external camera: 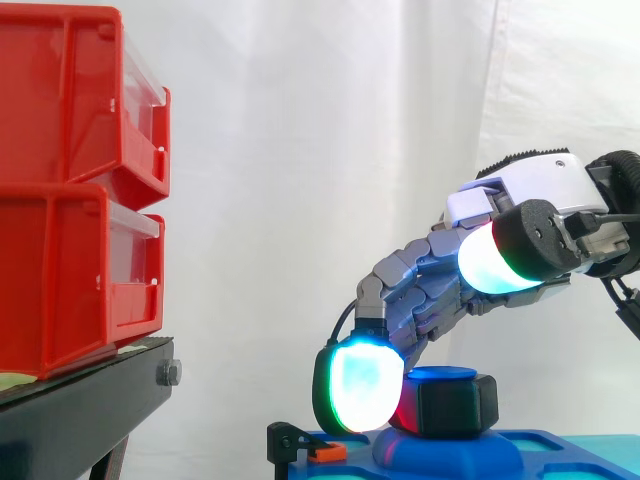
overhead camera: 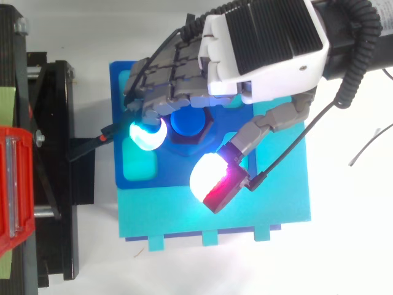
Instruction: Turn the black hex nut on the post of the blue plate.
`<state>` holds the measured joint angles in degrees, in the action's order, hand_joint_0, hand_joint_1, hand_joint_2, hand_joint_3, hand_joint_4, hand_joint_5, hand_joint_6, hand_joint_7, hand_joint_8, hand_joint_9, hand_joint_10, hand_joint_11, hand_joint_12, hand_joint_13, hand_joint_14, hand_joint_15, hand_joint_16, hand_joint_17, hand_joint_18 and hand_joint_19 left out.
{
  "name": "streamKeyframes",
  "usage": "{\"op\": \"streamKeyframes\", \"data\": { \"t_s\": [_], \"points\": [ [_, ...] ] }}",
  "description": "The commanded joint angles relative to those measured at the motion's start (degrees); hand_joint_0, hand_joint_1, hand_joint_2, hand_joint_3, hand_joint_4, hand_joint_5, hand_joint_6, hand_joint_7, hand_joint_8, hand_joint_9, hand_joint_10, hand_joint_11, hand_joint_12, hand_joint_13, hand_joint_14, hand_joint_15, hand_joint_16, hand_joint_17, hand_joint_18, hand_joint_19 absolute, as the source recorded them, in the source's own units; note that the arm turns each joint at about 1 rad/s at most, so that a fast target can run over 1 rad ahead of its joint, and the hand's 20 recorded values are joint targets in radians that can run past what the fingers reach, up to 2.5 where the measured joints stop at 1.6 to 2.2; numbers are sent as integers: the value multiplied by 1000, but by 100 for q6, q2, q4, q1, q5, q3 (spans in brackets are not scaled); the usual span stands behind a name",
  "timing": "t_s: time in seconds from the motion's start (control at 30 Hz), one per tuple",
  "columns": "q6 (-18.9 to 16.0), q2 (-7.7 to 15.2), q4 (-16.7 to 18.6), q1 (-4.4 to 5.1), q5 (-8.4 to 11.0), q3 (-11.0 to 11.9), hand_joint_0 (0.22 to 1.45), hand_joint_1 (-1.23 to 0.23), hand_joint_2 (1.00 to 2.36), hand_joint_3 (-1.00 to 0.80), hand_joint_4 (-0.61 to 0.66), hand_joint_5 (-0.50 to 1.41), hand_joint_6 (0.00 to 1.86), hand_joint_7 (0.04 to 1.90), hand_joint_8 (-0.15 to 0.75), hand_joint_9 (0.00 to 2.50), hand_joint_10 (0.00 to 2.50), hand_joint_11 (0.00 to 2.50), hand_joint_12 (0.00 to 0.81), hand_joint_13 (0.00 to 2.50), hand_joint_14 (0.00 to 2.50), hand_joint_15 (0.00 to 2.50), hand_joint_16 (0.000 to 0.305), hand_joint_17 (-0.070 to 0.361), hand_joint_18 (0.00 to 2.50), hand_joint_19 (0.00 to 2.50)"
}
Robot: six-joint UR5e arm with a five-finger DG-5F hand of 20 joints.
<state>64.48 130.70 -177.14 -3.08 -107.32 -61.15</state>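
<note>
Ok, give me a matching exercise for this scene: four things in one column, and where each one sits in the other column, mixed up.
Things:
1. black hex nut
2. red bins
3. blue plate
4. hand

Places:
A. stacked on the black stand
B. lying on a cyan base
C. reaching in over the plate
D. on the blue post

Pairs: 1-D, 2-A, 3-B, 4-C.

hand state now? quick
hand: shut on the black hex nut, fingers curled round it, one pad against its side, thumb raised clear of it
</note>
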Motion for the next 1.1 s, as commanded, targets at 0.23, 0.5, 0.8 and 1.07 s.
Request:
{"op": "streamKeyframes", "data": {
  "t_s": [0.23, 0.5, 0.8, 1.07],
  "points": [
    [38, 0, 4, -17, -26, -2, 495, -277, 1000, -500, 277, -197, 503, 803, 291, 403, 0, 0, 380, 430, 3, 103, 53, 120, 399, 331],
    [47, 0, 4, -70, -97, -2, 494, -277, 1000, -500, 274, -198, 503, 802, 291, 402, 0, 0, 380, 431, 3, 103, 53, 120, 400, 332],
    [126, 0, 12, -193, -228, -2, 494, -276, 1000, -500, 273, -197, 503, 802, 293, 409, 0, 0, 381, 435, 3, 104, 53, 120, 402, 338],
    [135, 0, -5, -307, -343, -2, 495, -275, 1000, -500, 274, -197, 503, 799, 294, 411, 0, 0, 381, 442, 4, 112, 53, 120, 406, 341]
  ]
}}
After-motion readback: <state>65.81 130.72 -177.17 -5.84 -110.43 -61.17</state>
